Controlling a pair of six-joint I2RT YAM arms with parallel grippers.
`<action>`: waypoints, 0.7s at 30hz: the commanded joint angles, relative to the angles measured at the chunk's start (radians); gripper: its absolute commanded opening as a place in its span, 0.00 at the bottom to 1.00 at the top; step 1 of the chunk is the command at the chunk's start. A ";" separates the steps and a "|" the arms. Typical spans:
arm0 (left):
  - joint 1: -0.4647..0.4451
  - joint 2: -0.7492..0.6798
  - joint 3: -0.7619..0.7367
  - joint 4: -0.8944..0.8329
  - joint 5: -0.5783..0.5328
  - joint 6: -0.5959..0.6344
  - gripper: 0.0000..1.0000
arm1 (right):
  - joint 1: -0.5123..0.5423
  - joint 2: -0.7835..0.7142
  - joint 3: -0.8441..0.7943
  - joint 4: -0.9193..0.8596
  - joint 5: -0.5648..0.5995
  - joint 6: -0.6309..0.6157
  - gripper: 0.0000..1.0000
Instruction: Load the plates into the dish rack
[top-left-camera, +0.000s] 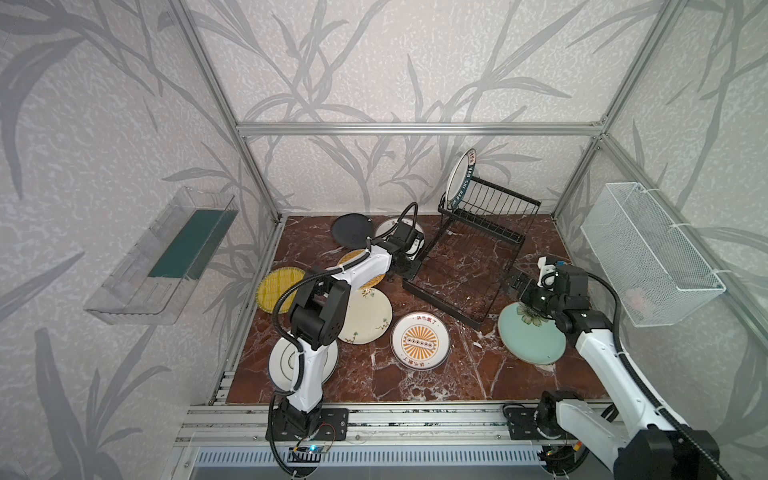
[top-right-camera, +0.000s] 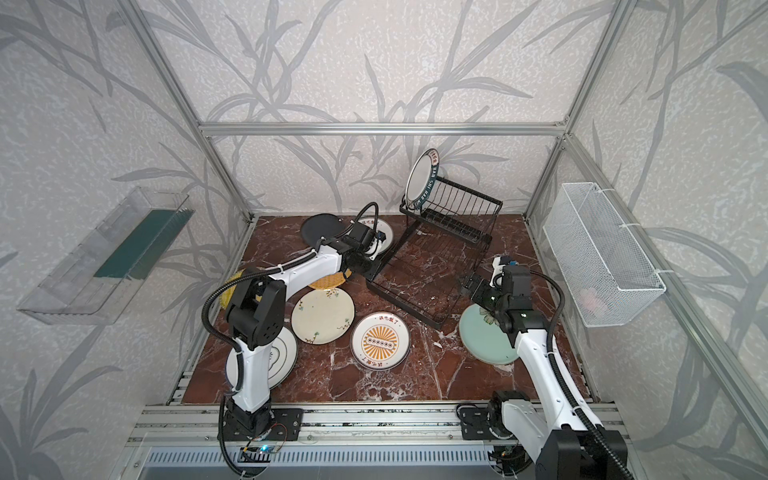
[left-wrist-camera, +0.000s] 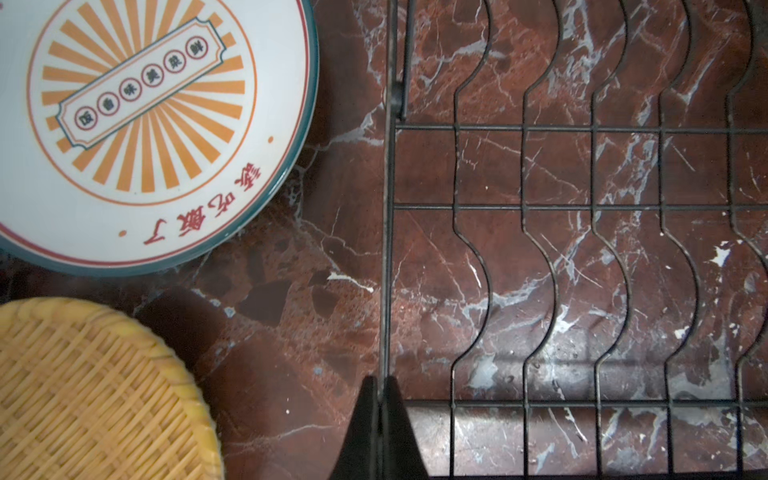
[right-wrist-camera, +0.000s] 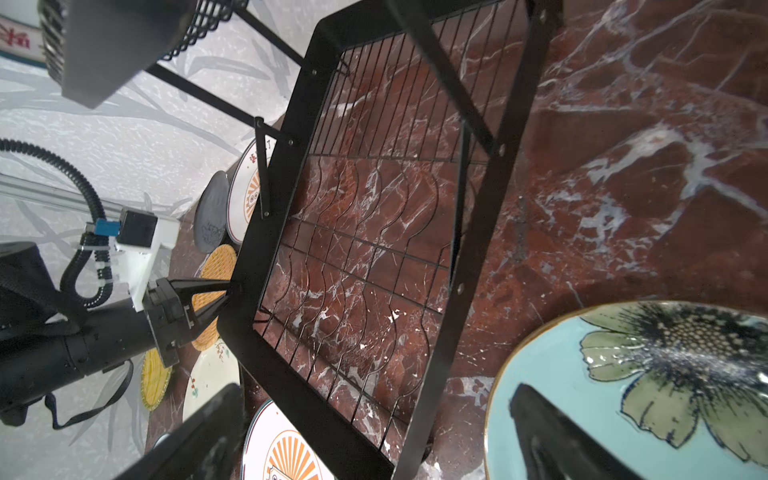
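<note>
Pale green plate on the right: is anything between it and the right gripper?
Nothing visible. The pale green plate lies flat with its face bare, and the right gripper hangs open by its far edge. The dish rack frame runs close beside the plate, with bare table between them, not across it.

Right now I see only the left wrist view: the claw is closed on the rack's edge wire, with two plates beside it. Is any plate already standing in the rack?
Observer: One. A white dark-rimmed plate stands on edge at one end of the raised section of the dish rack.
Operator: Where is the other arm?
Observer: The right claw is open at the rack's opposite edge, close to the pale green plate.
Operator: Is any plate near the back wall?
Observer: A matte black plate lies flat there on the table.
</note>
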 joint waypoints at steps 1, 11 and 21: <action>0.019 -0.031 -0.064 -0.086 -0.058 -0.061 0.00 | -0.049 -0.028 -0.012 -0.044 -0.009 0.008 0.99; 0.018 -0.094 -0.166 -0.061 -0.050 -0.125 0.00 | -0.198 -0.063 -0.090 -0.063 -0.046 0.045 0.99; 0.010 -0.162 -0.246 -0.062 -0.040 -0.153 0.00 | -0.286 -0.104 -0.150 -0.095 -0.047 0.044 0.99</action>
